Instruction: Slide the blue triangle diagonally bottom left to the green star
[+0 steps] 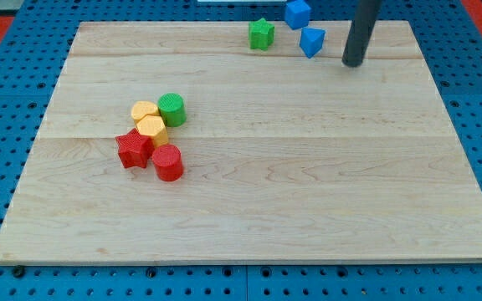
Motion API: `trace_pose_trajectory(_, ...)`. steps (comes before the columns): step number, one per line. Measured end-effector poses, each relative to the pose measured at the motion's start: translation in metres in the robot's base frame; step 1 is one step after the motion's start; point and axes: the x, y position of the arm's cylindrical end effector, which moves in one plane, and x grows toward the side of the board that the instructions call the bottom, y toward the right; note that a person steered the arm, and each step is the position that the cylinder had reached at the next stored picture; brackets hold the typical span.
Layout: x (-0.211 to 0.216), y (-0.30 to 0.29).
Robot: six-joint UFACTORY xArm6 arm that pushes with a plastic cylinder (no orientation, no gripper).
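The blue triangle (pixel 312 41) lies near the view's top edge of the wooden board, right of centre. The green star (pixel 261 34) sits a short way to its left, apart from it. My tip (pixel 354 63) rests on the board just right of the blue triangle and slightly lower, with a small gap between them. The dark rod rises from there out of the view's top.
A blue cube (pixel 297 13) sits at the top edge, just above the triangle. At the view's left middle is a cluster: a green cylinder (pixel 171 109), two yellow blocks (pixel 148 119), a red star (pixel 133 150) and a red cylinder (pixel 167 162).
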Motion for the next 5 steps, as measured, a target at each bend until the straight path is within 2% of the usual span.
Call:
trace_pose_trajectory(1, -0.074, -0.005)
trace_pose_trajectory(2, -0.048, -0.034)
trace_pose_trajectory(3, 0.017, -0.059)
trace_pose_trajectory(4, 0.059, -0.076)
trace_pose_trajectory(5, 0.037, -0.037)
